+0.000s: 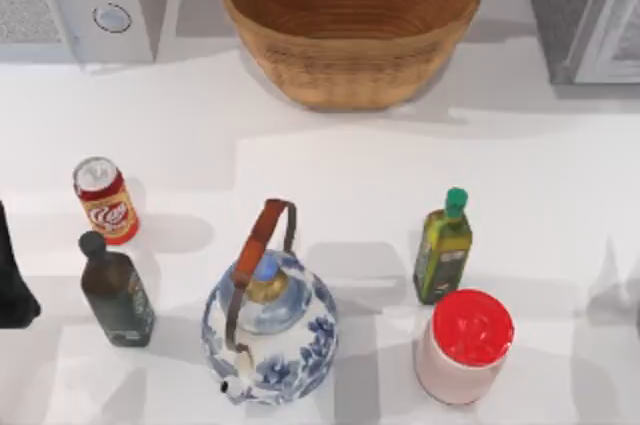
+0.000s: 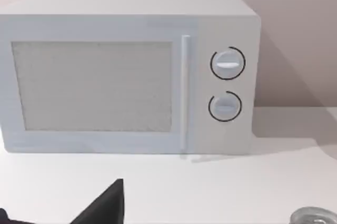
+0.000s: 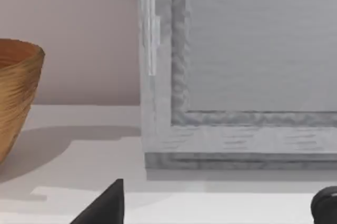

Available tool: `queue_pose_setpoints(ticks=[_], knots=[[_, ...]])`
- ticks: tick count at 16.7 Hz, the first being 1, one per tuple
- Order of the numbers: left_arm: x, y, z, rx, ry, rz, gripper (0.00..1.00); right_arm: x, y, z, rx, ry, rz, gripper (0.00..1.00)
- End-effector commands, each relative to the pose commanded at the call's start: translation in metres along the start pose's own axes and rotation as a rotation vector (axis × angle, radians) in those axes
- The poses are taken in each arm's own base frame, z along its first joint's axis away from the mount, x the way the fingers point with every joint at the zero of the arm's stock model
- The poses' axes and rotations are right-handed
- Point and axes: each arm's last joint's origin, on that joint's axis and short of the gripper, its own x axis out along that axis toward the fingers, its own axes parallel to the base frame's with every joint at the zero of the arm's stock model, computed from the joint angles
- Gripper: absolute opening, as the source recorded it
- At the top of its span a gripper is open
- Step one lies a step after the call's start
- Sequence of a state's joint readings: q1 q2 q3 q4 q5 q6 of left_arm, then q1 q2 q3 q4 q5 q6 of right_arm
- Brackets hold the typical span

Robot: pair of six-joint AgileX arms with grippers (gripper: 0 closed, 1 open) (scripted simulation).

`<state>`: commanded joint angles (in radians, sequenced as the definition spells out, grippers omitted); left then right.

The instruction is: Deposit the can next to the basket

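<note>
The can [image 1: 105, 201] is red with a silver top and a white-and-yellow label. It stands upright at the table's left, just behind a dark bottle [image 1: 116, 291]; its silver top [image 2: 314, 217] also shows in the left wrist view. The basket [image 1: 350, 25], wide and woven, sits at the back centre, and its side [image 3: 16, 92] shows in the right wrist view. My left gripper [image 1: 14, 280] hangs at the left edge, a short way left of the can and apart from it. My right gripper [image 3: 105, 208] is parked at the right, facing a grey appliance.
A blue-and-white teapot [image 1: 270, 330] stands front centre. An olive-oil bottle [image 1: 443, 245] and a white jar with a red lid [image 1: 465, 345] stand front right. A microwave [image 1: 80, 0] fills the back left, a grey appliance [image 1: 585, 10] the back right.
</note>
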<state>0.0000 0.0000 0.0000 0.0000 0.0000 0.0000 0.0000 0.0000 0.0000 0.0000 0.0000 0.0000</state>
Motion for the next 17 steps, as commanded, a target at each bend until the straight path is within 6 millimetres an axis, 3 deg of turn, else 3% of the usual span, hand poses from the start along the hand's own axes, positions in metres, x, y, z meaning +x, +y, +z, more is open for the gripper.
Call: queue_pose_setpoints(ticks=[5,10,14,17], knots=[[0.000,-0.001,0.012,0.026,0.046,-0.017,1.00,0.000,0.000,0.000,0.000,0.000,0.000,1.00],[0.016,-0.006,0.064,0.143,0.281,-0.079,1.00,0.000,0.000,0.000,0.000,0.000,0.000,1.00],[0.064,-0.013,0.101,0.277,0.614,-0.171,1.00,0.000,0.000,0.000,0.000,0.000,0.000,1.00],[0.117,-0.023,0.108,0.381,0.894,-0.269,1.00,0.000,0.000,0.000,0.000,0.000,0.000,1.00]])
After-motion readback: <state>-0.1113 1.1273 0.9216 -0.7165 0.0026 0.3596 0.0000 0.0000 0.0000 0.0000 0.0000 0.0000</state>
